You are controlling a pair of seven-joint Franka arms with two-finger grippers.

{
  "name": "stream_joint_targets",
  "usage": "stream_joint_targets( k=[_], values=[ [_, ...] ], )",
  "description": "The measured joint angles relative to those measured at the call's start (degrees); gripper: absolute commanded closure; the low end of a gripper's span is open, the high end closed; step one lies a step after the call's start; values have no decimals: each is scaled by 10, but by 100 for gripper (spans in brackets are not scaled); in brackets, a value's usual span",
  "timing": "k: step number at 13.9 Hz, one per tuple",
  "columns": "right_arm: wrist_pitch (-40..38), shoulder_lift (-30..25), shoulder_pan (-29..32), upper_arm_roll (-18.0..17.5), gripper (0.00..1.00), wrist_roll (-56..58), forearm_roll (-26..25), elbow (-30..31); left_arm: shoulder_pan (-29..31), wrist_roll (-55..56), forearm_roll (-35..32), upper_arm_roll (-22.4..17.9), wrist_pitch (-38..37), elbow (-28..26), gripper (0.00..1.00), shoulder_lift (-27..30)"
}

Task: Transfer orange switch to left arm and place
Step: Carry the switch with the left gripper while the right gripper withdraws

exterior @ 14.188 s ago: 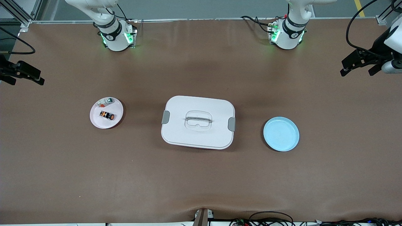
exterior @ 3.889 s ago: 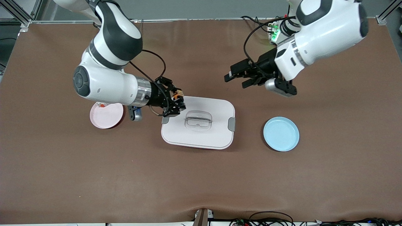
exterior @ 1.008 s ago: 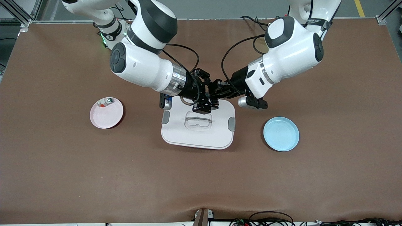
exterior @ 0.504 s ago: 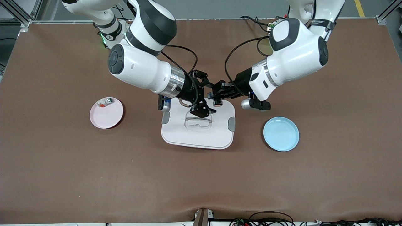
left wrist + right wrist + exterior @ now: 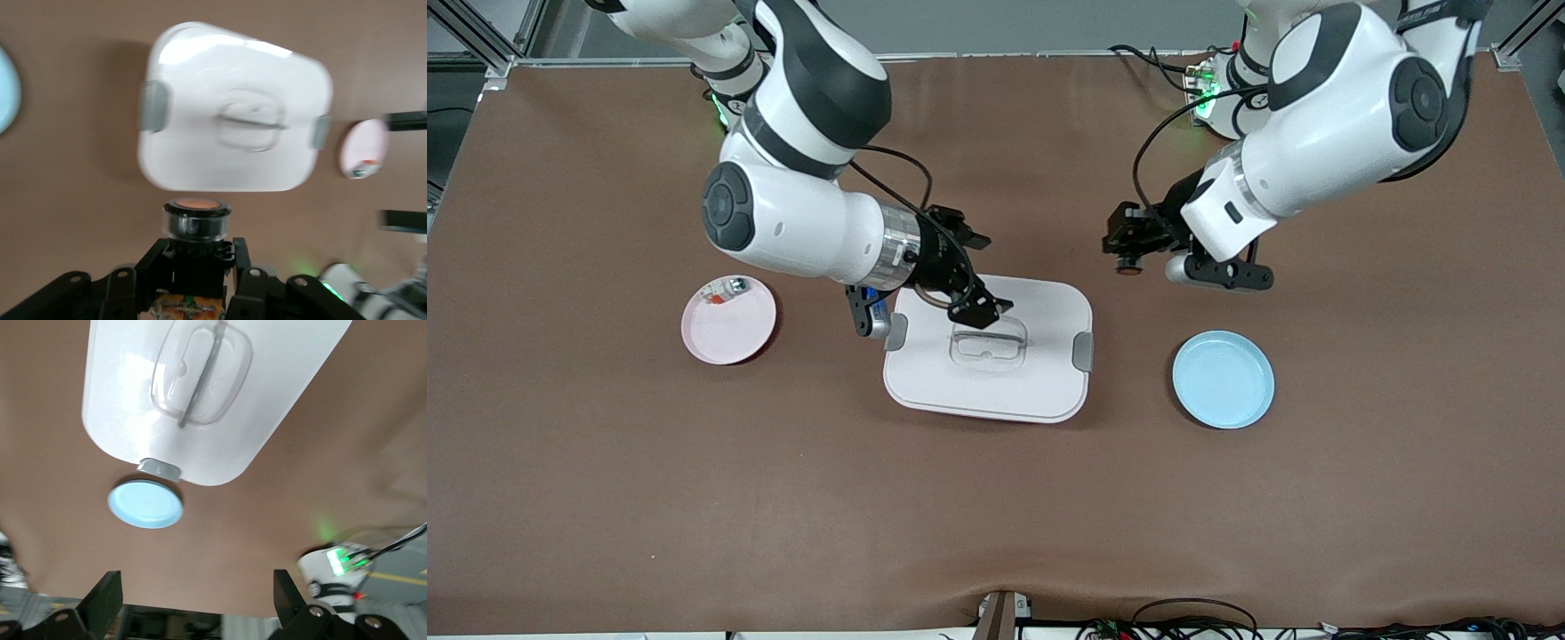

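Note:
The orange switch (image 5: 1128, 267) is held in my left gripper (image 5: 1127, 252), in the air over bare table between the box and the left arm's base. In the left wrist view the switch (image 5: 197, 213) sticks out of the gripper (image 5: 198, 248), orange round end outward, with both fingers closed on its black body. My right gripper (image 5: 983, 271) is open and empty over the box's (image 5: 987, 373) edge at the right arm's end. Its spread fingers (image 5: 103, 603) frame the right wrist view, with the box (image 5: 200, 387) below.
A pink plate (image 5: 734, 331) with a small white piece (image 5: 725, 288) lies toward the right arm's end. A blue plate (image 5: 1223, 380) lies toward the left arm's end, also in the right wrist view (image 5: 145, 503). The box (image 5: 233, 143) is in the upper middle of the left wrist view.
The two grippers were together over the box a second ago. The right one has opened and drawn back. The left one has moved off toward its own end with the switch.

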State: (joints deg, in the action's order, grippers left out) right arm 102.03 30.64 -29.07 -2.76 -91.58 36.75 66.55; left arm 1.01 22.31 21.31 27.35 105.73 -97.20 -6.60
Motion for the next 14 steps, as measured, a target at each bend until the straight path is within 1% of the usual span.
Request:
stream_joint_targets(
  k=[2,4,7,10,14],
  values=[
    [-76,0,22,5,0,77,0,-14,0,33,-61,0,-26,-3,100,5],
    [-149,0,54,7,0,149,-7,-33,0,102,-127,0,-30,-9,100,3],
    [-250,-1,101,8,0,266,-40,-67,2,226,-197,-1,-30,-19,100,-2],
    [-329,-4,127,7,0,414,-115,-96,26,331,-221,-2,-29,-20,100,-14],
    [-366,-5,130,7,0,626,-226,-107,87,434,-223,-5,-16,-20,100,-30]
  ],
)
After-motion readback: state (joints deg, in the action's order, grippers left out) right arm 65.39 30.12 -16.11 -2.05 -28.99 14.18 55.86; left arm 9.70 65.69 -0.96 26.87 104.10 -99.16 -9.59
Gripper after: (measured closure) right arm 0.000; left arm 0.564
